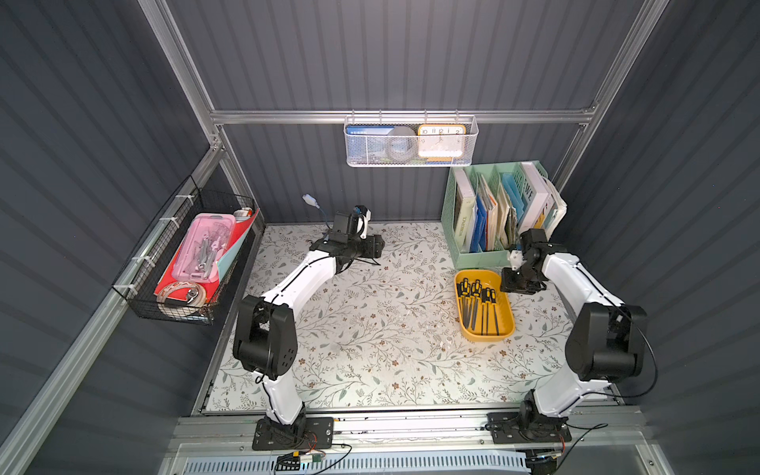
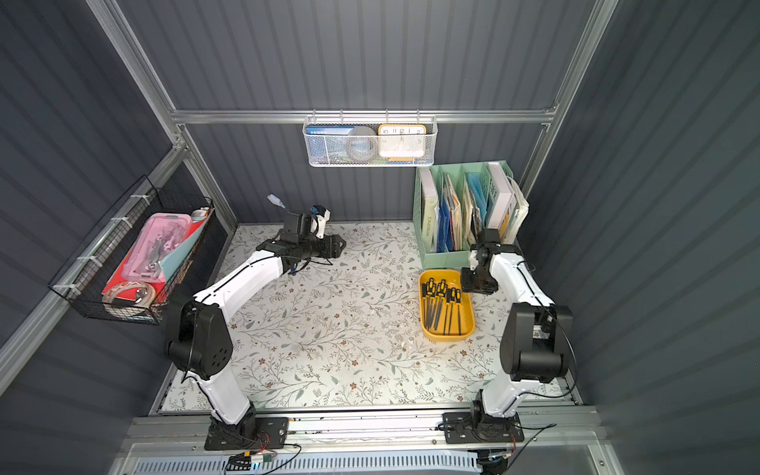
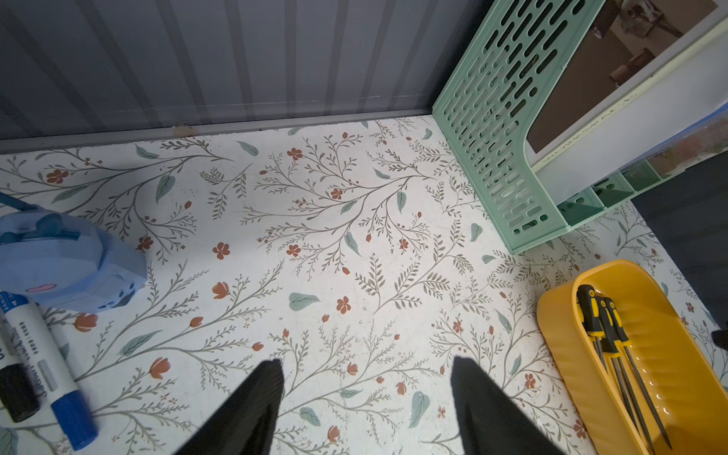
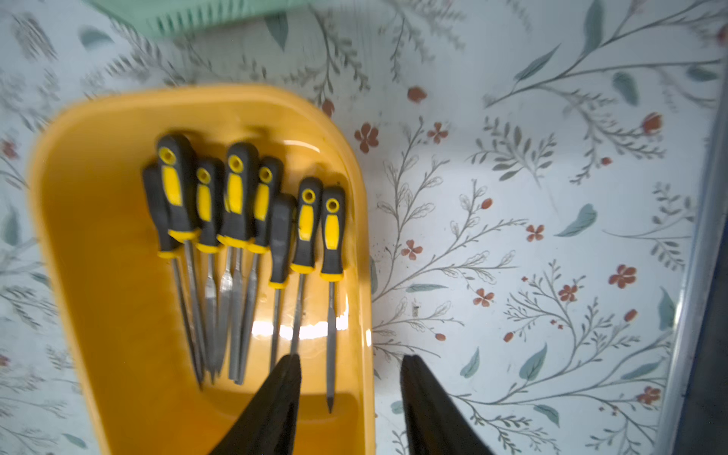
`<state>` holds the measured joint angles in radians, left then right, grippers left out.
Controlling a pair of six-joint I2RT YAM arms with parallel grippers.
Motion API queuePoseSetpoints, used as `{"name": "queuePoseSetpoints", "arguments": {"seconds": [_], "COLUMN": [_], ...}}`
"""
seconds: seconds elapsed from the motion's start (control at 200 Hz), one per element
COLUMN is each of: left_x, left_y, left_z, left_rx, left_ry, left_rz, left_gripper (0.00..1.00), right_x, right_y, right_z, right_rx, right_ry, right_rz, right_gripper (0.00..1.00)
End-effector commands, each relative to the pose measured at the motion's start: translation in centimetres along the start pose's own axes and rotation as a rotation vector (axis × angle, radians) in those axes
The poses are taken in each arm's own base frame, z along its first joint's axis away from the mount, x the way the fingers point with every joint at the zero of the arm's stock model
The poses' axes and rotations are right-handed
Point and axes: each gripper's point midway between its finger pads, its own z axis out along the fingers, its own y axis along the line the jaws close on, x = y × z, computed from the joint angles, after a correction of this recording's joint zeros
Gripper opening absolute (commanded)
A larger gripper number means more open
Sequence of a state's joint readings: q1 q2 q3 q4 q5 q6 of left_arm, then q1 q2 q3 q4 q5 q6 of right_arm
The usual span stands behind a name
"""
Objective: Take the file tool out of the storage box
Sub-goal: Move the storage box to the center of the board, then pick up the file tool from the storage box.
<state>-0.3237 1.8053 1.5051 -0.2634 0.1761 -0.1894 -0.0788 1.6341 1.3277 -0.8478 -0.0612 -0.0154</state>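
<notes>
Storage box (image 1: 506, 314), a shallow mustard-yellow tray, sat on the floral table cover (image 1: 370, 329) at the robot's right, just in front of the mint-green book organiser (image 1: 477, 257) and near it; whether the two touched could not be told. It showed the same way in both top views (image 2: 467, 316). The file tools (image 1: 477, 300) all lay inside the box, black-and-yellow handles toward the organiser and steel tips toward the robot's base, bunched side by side and partly overlapping. The right wrist view, somewhat blurred, gave a count of eight (image 4: 236, 220). The right gripper (image 4: 350, 362) hung over the box's organiser-side end, jaws parted and nothing between them. One finger stood over the tray's inside (image 4: 106, 256), the other over the table cover outside the rim, and no file was touched. The left gripper (image 3: 366, 362) was well apart from the box, near the back wall, fingers spread wide over bare table cover and holding nothing. Its wrist view caught the box's end (image 3: 669, 354) with three files in sight (image 3: 606, 335), plus a blue plastic object (image 3: 67, 260) and a blue-capped marker (image 3: 43, 354) lying beside each other. A black wire basket (image 1: 135, 263) on the left wall held a pink case (image 1: 205, 246). A white mesh basket (image 1: 411, 160) hung from the back rail.
</notes>
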Motion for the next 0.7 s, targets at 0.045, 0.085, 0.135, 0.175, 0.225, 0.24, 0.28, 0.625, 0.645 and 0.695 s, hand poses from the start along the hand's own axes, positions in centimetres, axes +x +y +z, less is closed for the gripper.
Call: {"name": "queuePoseSetpoints", "arguments": {"seconds": [0.045,0.085,0.135,0.175,0.225,0.24,0.28,0.625,0.645,0.695], "left_x": [-1.6,-1.6,-1.8,-1.9,-2.0,-2.1,-2.2,-2.1,-2.2,-2.0], "left_y": [-0.7,-0.9,-0.9,-0.9,-1.0,-0.9,-0.9,-0.6,-0.6,-0.5], "left_z": [-1.2,-1.1,-1.1,-1.0,-1.1,-1.1,-1.2,-1.4,-1.4,-1.3], "left_rx": [0.029,0.035,0.040,0.040,0.042,0.040,0.038,0.024,0.025,0.024], "left_ry": [-0.053,-0.056,-0.060,-0.063,-0.071,-0.074,-0.080,-0.084,-0.082,-0.078], "left_rz": [-0.028,-0.031,-0.033,-0.035,-0.045,-0.049,-0.059,-0.060,-0.058,-0.058], "left_gripper": [0.73,0.73,0.73,0.73,0.73,0.73,0.73,0.73,0.73,0.73], "right_x": [-2.7,-2.9,-2.8,-2.8,-2.6,-2.7,-2.5,-3.2,-3.1,-3.1], "right_y": [3.2,4.3,5.3,5.9,6.4,6.5,6.6,5.8,5.8,5.8], "right_z": [-3.0,-2.8,-2.3,-1.5,-0.5,-0.3,0.6,4.9,5.1,5.5], "right_rx": [-0.116,-0.139,-0.122,-0.092,-0.054,-0.045,-0.026,0.104,0.106,0.111], "right_ry": [-0.139,-0.134,-0.122,-0.110,-0.081,-0.074,-0.031,0.068,0.075,0.083], "right_rz": [0.158,0.170,0.161,0.143,0.132,0.135,0.138,0.125,0.120,0.116], "right_gripper": [0.47,0.46,0.46,0.46,0.46,0.46,0.46,0.46,0.46,0.46]}}
